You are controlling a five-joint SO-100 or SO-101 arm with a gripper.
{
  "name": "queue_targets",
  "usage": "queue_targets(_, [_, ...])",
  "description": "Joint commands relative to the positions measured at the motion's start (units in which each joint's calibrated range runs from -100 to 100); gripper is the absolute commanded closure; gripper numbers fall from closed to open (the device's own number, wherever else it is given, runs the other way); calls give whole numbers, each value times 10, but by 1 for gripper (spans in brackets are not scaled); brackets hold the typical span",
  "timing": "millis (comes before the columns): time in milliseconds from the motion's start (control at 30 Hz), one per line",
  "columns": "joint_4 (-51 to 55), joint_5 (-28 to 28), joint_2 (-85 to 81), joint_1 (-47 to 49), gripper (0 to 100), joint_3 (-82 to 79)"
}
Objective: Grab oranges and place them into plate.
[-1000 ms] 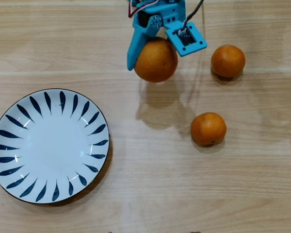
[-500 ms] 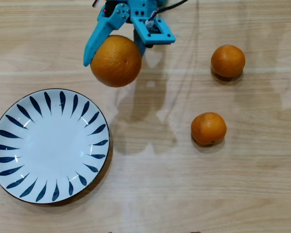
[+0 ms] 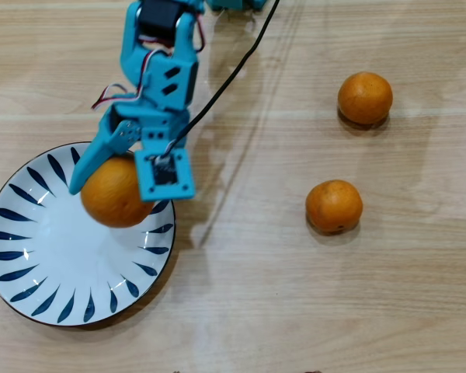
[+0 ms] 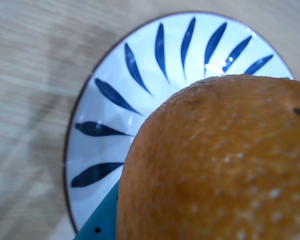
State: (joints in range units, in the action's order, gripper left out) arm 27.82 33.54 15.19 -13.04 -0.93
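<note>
My blue gripper [image 3: 118,186] is shut on the large orange [image 3: 113,194] and holds it over the upper right part of the white plate with blue leaf strokes [image 3: 31,256]. In the wrist view the same orange [image 4: 220,165] fills the lower right, with the plate [image 4: 115,110] below it and a sliver of one blue finger [image 4: 100,222] at the bottom. Two smaller oranges lie on the wooden table to the right in the overhead view, one at the upper right [image 3: 365,98] and one lower [image 3: 334,206].
The arm and its black cable [image 3: 233,70] reach down from the top edge toward the plate. Bare wooden tabletop [image 3: 295,311] stretches between the plate and the two small oranges and along the bottom.
The gripper has carried the large orange from the top centre leftward and downward, and it now hangs over the plate. The two small oranges and the plate have not moved.
</note>
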Motion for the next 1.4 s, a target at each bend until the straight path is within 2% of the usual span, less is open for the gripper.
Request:
queue_targets(0, [-26,3,41,-25,75,101])
queue_targets(167, [-25,4,70,-29,73,125])
queue_targets(333, [-19,4,70,-19,53,127])
queue_targets(400, [-18,4,70,-12,48,129])
queue_targets(500, [-12,4,64,-3,48,125])
queue_targets(700, [88,21,-5,6,48,123])
queue_targets(833, [191,26,-72,26,54,124])
queue_targets(967, [302,68,-145,67,68,123])
queue_targets(1133, [369,79,-203,143,84,125])
queue_targets(1200, [390,83,-210,177,86,130])
queue_targets(1367, [413,143,-208,267,86,139])
